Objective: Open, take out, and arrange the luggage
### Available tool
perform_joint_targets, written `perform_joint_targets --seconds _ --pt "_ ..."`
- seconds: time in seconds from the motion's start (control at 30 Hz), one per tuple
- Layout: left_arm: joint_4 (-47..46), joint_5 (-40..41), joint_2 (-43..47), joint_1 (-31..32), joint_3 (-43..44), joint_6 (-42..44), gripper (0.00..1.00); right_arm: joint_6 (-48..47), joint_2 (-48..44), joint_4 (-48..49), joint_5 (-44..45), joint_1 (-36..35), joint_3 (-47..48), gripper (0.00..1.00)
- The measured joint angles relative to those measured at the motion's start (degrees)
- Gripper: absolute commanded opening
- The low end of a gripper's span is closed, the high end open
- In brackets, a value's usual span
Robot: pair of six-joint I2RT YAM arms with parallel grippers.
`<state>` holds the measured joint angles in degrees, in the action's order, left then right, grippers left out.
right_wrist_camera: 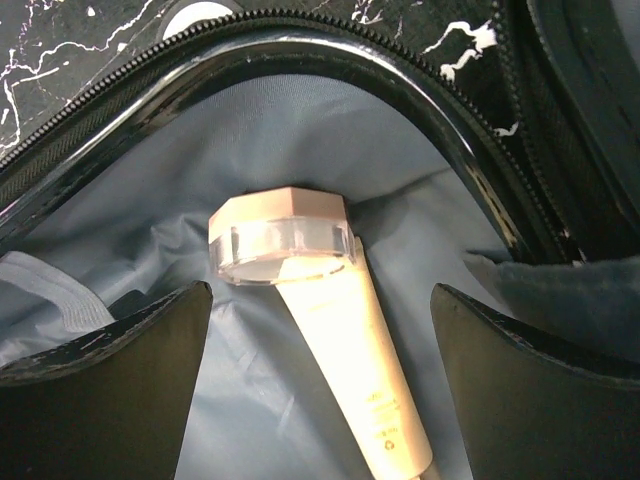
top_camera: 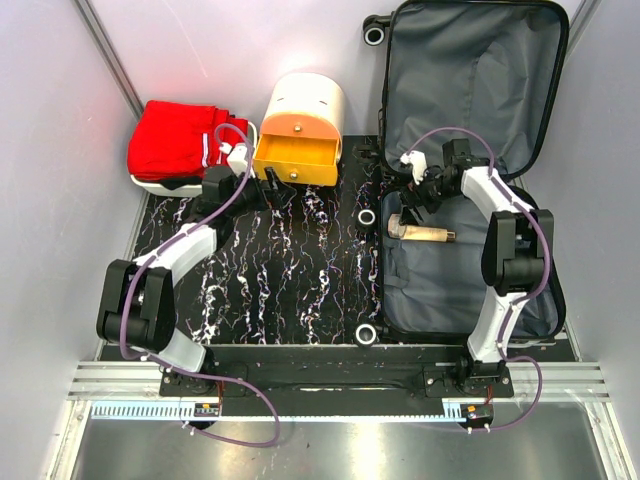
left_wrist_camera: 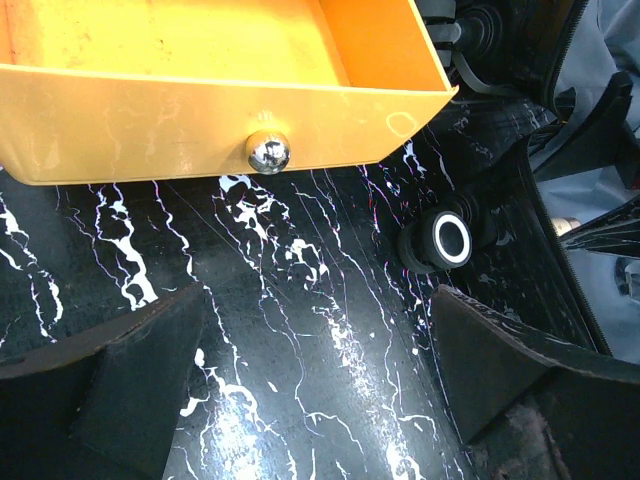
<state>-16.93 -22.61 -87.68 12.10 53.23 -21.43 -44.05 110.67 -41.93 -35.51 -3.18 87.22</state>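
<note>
The luggage (top_camera: 462, 285) lies open at the right, its lid (top_camera: 470, 80) propped up at the back, grey lining showing. A cream tube with a pink cap (top_camera: 420, 233) lies in the lower half. My right gripper (top_camera: 415, 195) hovers over the tube's cap end, open and empty. In the right wrist view the tube (right_wrist_camera: 350, 340) lies between the spread fingers (right_wrist_camera: 110, 380), apart from both. My left gripper (top_camera: 275, 190) is open and empty over the table, just in front of the orange drawer (left_wrist_camera: 200, 110).
A cream-and-orange cylindrical box (top_camera: 300, 125) stands at the back centre, its drawer pulled open, with a chrome knob (left_wrist_camera: 268, 152). Red clothing (top_camera: 175, 140) lies on a white tray (top_camera: 150, 185) at the back left. The suitcase wheels (top_camera: 367, 217) face the black marbled mat (top_camera: 290, 280).
</note>
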Motion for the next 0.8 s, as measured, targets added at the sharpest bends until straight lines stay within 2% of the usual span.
perform_joint_targets --seconds 0.47,0.8 --pt "1.07 -0.68 2.01 -1.84 -0.02 0.92 0.99 -1.09 5.51 -2.97 -1.64 -2.36 2.43 1.00" --pt "1.05 -1.31 1.95 -1.95 0.00 0.52 0.99 -2.49 5.99 -3.74 -1.16 -2.54 2.82 0.99"
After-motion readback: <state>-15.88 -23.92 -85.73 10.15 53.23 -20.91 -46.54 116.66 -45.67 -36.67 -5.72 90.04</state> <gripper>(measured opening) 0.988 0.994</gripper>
